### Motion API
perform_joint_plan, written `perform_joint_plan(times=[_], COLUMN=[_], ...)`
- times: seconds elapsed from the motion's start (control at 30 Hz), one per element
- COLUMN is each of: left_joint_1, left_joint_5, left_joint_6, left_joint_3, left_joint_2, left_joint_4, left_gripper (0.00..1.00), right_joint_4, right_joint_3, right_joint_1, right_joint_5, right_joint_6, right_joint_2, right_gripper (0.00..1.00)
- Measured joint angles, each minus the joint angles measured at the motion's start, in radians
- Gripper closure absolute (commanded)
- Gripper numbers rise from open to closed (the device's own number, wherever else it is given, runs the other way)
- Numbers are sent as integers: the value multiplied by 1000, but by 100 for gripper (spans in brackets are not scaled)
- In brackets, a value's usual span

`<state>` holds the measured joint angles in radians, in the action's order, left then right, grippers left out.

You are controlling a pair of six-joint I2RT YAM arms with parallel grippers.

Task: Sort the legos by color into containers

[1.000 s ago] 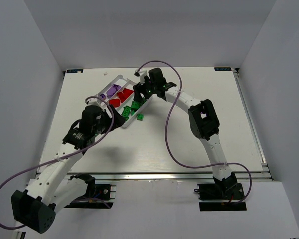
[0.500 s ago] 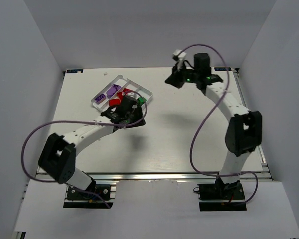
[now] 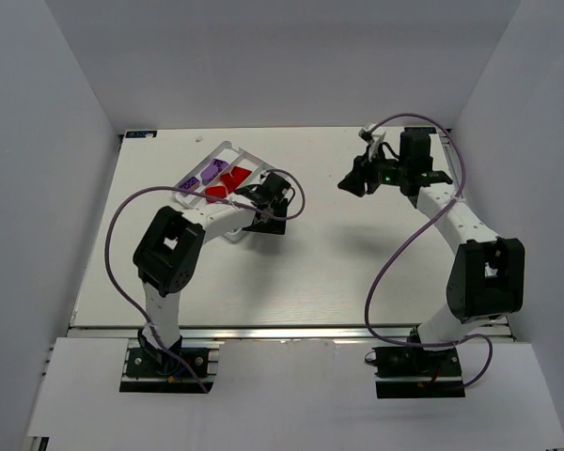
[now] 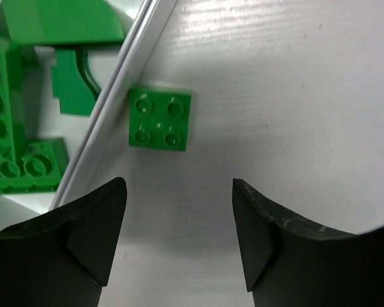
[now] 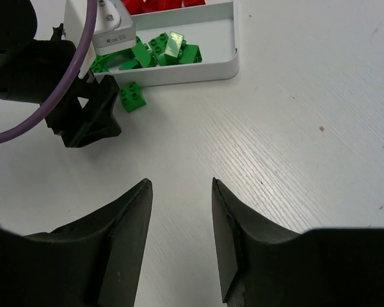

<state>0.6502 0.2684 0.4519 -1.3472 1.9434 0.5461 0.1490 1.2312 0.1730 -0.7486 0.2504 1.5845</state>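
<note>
Top external: white tray (image 3: 233, 144) sits far left on the table (image 3: 357, 263), with purple legos (image 3: 203, 175) in its outermost compartment and red legos (image 3: 224, 186) in the middle one; the third compartment is hidden under the left arm. The left gripper (image 3: 268, 218) is at the tray's near-right side, and the right gripper (image 3: 350, 181) is well apart, over bare table. Left wrist: jaws spread and empty, with a stray green brick (image 4: 160, 119) studs-up on the table, touching or just beside the tray's outer wall (image 4: 125, 70); green legos (image 4: 13, 134) lie inside. To do this well, I would straddle the brick clear of the wall, pinch two opposite faces, lift over the rim, and release among the greens. Right wrist: jaws spread, holding nothing; the same brick (image 5: 132, 96) is outside the green compartment. No brand, label or legible writing; stud marks too small to read.
</note>
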Motion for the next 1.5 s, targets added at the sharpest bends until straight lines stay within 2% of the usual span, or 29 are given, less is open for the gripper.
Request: perform_joint_plan(times=[0.4, 0.53, 0.7, 0.87, 1.13, 1.27, 1.4, 1.43, 1.5], left_joint_1=[4, 6, 6, 6, 4, 2, -6, -11, -29], left_joint_5=[88, 93, 90, 69, 26, 0, -25, -30, -42], left_joint_6=[-97, -112, -125, -131, -129, -120, -108, -104, -98], left_joint_3=[-126, -134, -145, -163, -166, -174, -206, -223, -259], left_joint_2=[124, 132, 145, 161, 163, 163, 162, 161, 158], left_joint_4=[0, -11, -33, -53, -61, -56, -29, -18, -5], left_gripper=[24, 28, 36, 49, 75, 77, 79, 80, 80], right_joint_4=[-9, -13, -17, -18, -18, -18, -18, -18, -18], right_joint_3=[-3, -3, -3, -3, -3, -4, -5, -7, -19], right_joint_1=[-51, -62, -62, -62, -62, -62, -62, -62, -62], right_joint_5=[-17, -18, -21, -22, -22, -22, -22, -23, -23], right_joint_6=[-27, -35, -42, -49, -58, -58, -50, -47, -35], right_joint_2=[-21, -21, -21, -21, -21, -21, -24, -26, -32], right_gripper=[52, 52, 52, 52, 52, 53, 65, 74, 84])
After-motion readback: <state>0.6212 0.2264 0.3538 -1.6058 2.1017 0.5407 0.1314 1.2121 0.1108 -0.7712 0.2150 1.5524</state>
